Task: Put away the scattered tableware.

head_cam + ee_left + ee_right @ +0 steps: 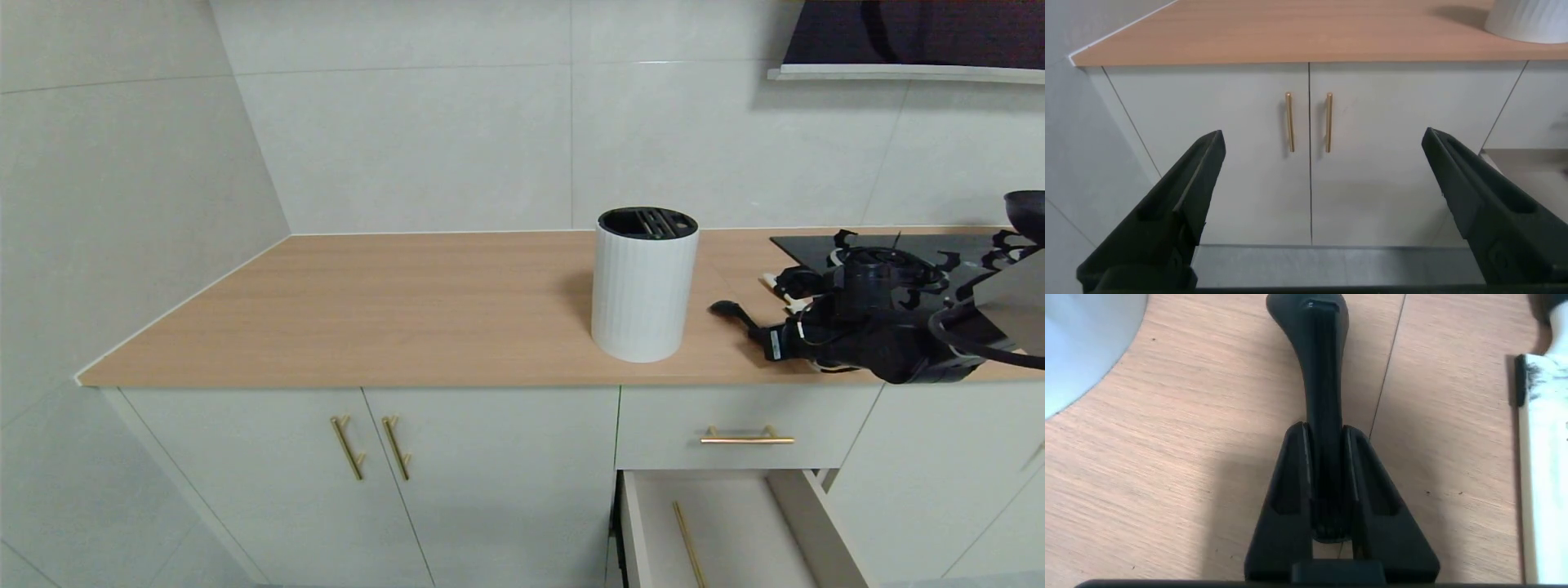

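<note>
Drawer (751, 514) below holder (645, 294) beside right tool (1327, 437)

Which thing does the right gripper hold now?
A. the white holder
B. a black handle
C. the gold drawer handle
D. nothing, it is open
B: the right gripper is shut on the black handle, with one finger on each side of it, and the holder stands apart, untouched.

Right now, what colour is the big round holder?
White holder with a black top; clearest in head view.
</note>
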